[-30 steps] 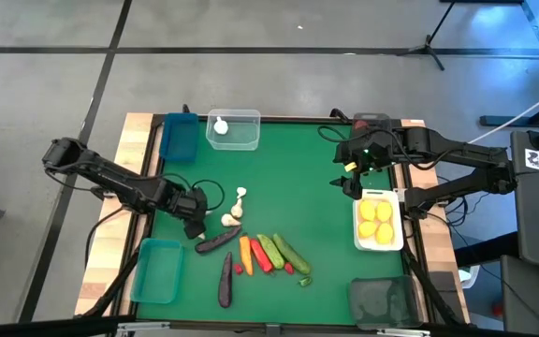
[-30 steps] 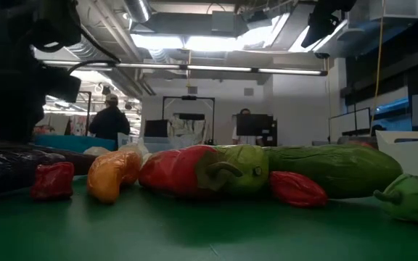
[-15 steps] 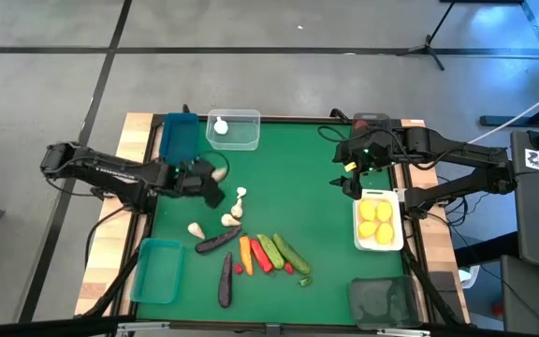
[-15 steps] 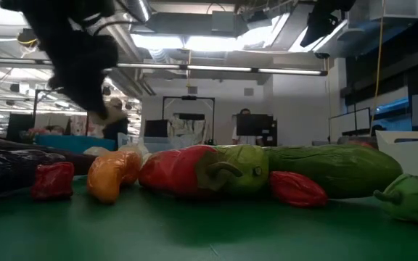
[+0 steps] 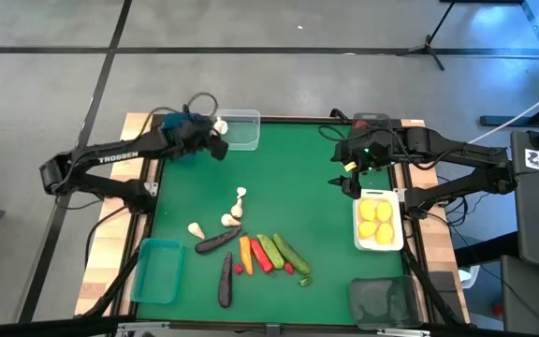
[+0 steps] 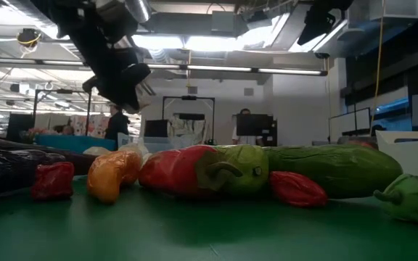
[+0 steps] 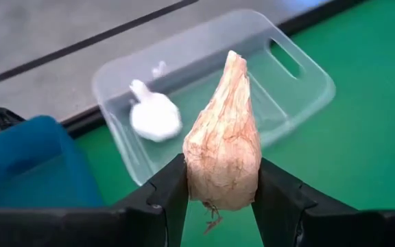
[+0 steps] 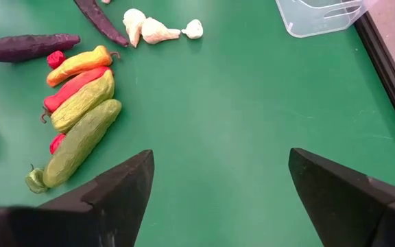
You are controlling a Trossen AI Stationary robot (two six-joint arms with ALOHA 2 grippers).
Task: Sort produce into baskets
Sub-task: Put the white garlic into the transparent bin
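At the far left of the table, the left hand (image 5: pixel 215 139) has carried a garlic (image 7: pixel 223 147), pinched between its fingers, from the centre to the clear tray (image 5: pixel 243 128); release follows. Right hand (image 5: pixel 351 180) waits spread, far right.

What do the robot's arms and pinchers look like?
Both arms are dark, nearly black, built of slim jointed tubes. The left arm has white letters along it, and a black cable loops above the left gripper. The right arm has a tiny green light near the right gripper. Each gripper ends in two flat, dark, wedge-shaped fingers.
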